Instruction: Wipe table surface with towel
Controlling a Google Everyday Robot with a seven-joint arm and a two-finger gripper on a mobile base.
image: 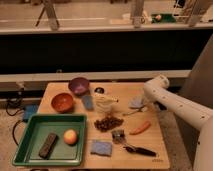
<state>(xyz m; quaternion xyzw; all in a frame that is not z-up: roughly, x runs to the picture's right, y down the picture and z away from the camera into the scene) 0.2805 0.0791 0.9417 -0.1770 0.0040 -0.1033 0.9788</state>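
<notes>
The towel, a small pale grey-blue cloth, lies on the table surface at the right, behind a spoon. My gripper hangs from the white arm's rounded wrist and sits at the towel's right edge, low over the wood. The arm reaches in from the right side of the camera view.
A green tray at front left holds an apple and a black block. On the wood stand an orange bowl, purple bowl, white cup, brown pile, carrot, dark blue cloth and black-handled tool.
</notes>
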